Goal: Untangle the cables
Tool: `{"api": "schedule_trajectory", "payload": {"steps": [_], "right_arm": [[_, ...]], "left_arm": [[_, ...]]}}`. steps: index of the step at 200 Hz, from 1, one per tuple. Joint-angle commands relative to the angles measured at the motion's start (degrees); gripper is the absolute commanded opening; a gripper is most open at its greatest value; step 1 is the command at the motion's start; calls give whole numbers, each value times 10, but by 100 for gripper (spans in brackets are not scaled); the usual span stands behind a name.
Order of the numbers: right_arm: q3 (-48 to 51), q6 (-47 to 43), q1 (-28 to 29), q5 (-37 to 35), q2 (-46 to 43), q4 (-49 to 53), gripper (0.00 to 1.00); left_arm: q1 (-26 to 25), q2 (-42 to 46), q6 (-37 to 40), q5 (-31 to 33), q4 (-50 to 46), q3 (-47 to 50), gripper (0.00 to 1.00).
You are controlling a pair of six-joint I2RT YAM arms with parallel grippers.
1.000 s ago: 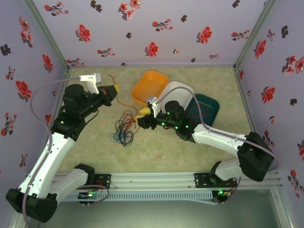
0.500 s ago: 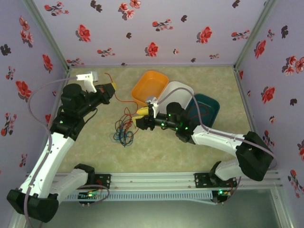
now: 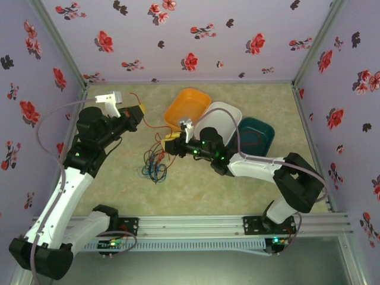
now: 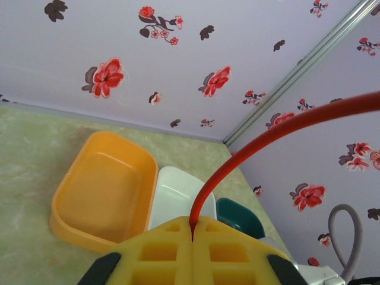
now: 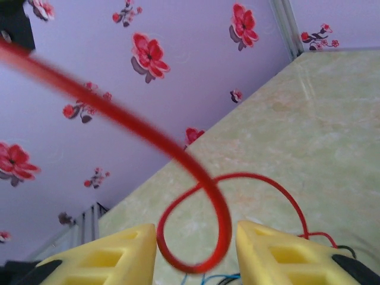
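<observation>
- walls [image 3: 178, 35]: pale lilac, dotted with red flowers on dark leaves, plus a few lone dark sprigs
- bench [image 3: 249, 196]: mottled creamy green, kinda marble-looking
- tubs: orange tub [image 3: 189, 105], white tub [image 3: 228, 113], dark teal tub [image 3: 264, 138], all plain
- cables [image 3: 154, 163]: a tangle of red, blue and black strands
- red cable [image 4: 249, 151]: solid bright red, no markings
- left gripper [image 4: 192, 231] and right gripper [image 5: 196, 228]: yellow fingers going black further back
- left arm [image 3: 65, 190] and right arm [image 3: 255, 167]: white shells, black joints, and little green lights on the right one
- cord [image 3: 50, 119] along the left arm: pale greyish lilac
- rail [image 3: 196, 224] at the near edge: silvery grey
</observation>
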State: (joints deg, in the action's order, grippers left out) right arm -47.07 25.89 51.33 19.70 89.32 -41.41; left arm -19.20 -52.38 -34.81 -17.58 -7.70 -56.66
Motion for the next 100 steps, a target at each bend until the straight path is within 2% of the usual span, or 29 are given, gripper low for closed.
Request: {"api": "schedule_trajectory", "payload": {"steps": [1, 47, 90, 100], "right_arm": [[-24, 27, 3, 6, 5, -56, 33], [-18, 13, 3, 5, -34, 2, 0], [-1, -4, 3, -12, -122, 100, 0], [-1, -4, 2, -30, -146, 126, 0]], "left_arm": [[7, 10, -12, 0, 19, 8, 0], [17, 11, -16, 15, 25, 24, 0], [27, -4, -5, 82, -19, 43, 0], [26, -15, -5, 82, -28, 49, 4]]}}
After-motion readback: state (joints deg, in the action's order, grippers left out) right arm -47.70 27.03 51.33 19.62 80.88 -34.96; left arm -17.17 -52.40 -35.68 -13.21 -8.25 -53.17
